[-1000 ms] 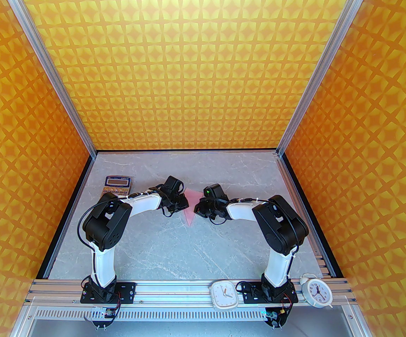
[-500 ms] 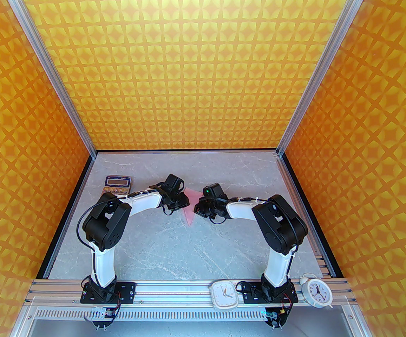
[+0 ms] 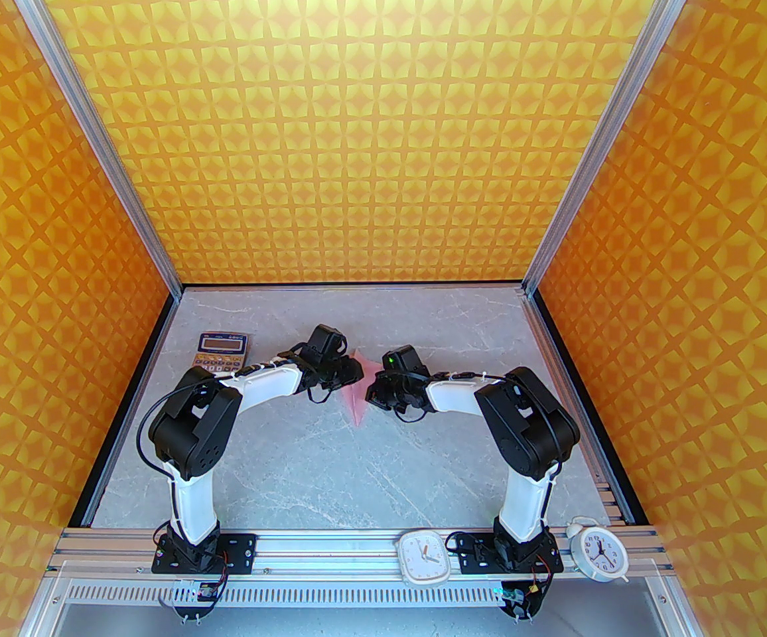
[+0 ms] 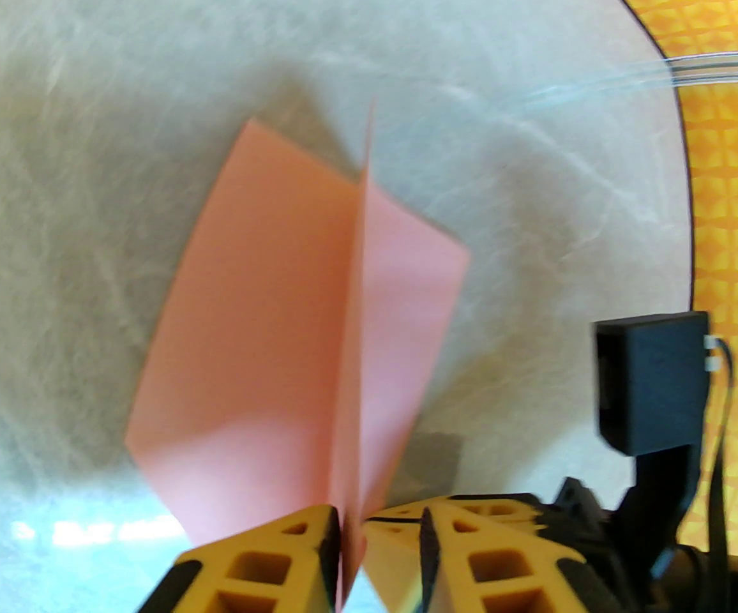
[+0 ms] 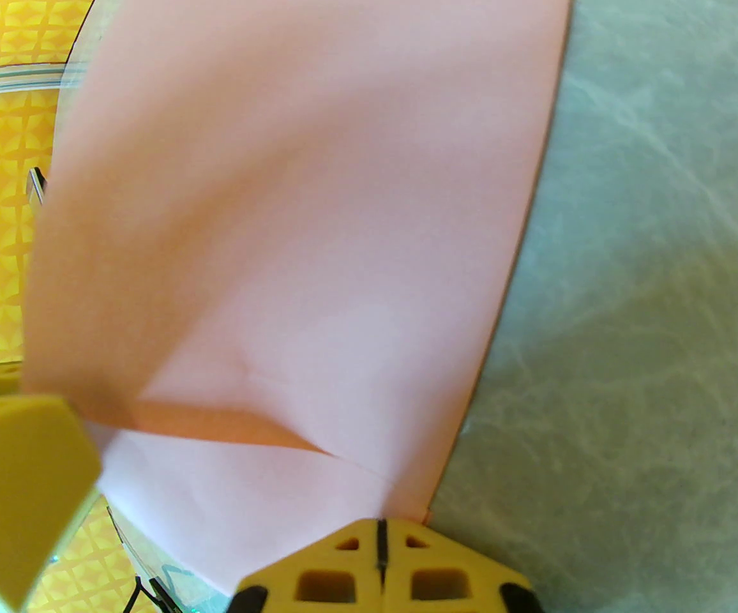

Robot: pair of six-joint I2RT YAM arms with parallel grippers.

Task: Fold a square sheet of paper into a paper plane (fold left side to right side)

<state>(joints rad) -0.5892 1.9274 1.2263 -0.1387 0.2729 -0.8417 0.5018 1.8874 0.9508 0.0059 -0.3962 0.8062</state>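
Square sheet of paper (image 4: 267, 317) | your left end effector (image 4: 348, 553) partly open around its edge | right end effector (image 5: 380, 562) closed at its corner | fold under way

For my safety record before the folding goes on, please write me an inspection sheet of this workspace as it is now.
surface: grey marbled table.
job's things: square sheet of paper, pink, partly folded, one flap standing along a crease.
clutter: calculator at far left; square clock and round alarm clock on the near rail.
grippers: left gripper partly open around the paper's edge; right gripper shut, tips at the paper's corner.
cables: black cable loop beside the left arm's elbow.
surroundings: orange patterned walls; metal frame post.
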